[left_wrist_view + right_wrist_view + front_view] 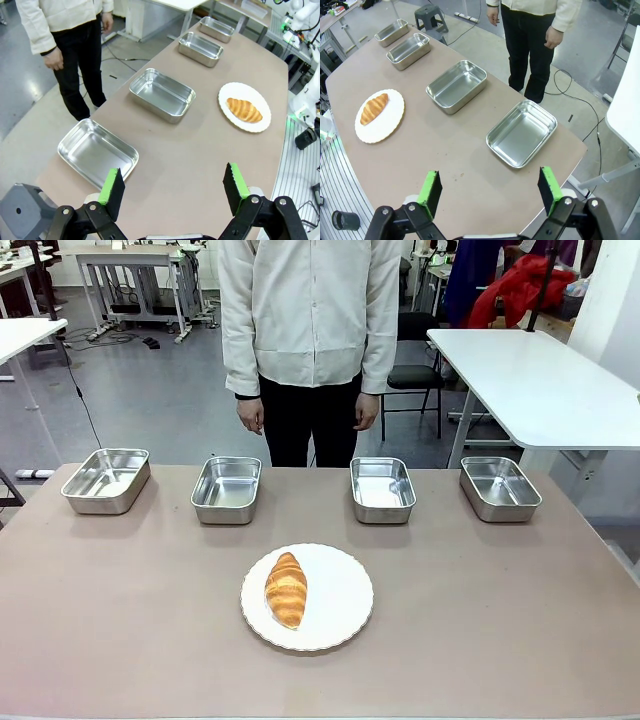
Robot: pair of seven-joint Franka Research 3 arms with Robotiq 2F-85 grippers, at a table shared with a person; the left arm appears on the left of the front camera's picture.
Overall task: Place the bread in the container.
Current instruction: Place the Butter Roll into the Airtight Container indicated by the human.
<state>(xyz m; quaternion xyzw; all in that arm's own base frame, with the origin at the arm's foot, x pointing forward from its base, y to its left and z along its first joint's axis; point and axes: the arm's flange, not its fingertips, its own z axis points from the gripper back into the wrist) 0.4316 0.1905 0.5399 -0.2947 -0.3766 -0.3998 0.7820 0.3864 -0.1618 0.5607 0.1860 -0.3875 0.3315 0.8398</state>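
1. Croissant (286,590). It lies on its side of the round white plate (335,612) nearer the robot's left, its length running roughly away from the robot. The ridged crust is golden-brown, darker toward the ends, and nothing grips it.
2. Trays. 4 metal trays (382,514) stand in a row along the far part of the worktop (180,640), beyond the plate. All 4 are empty; which of them is to receive the croissant cannot be told.
3. Left hand (172,177). Its 2 fingers are spread wide, with nothing between the green pads.
4. Right hand (488,178). Its 2 fingers are likewise spread, with nothing between them.
5. Person (312,310). The person stands at the far side, arms lowered, clear of the trays.
6. Expected handling. The croissant is probably light. If real, its crust may flake and its inside give under pressure; if a model, it may be firmer. The curved surface could roll or slide on the smooth plate when touched off-centre.
7. Suggested hold. The thick middle offers the best purchase, with 1 finger on each long side and a gentle squeeze. The narrow ends are poorer choices, being likely to slip or break. The fingertips should stay just above the plate, and the lift should clear the tray's rim.
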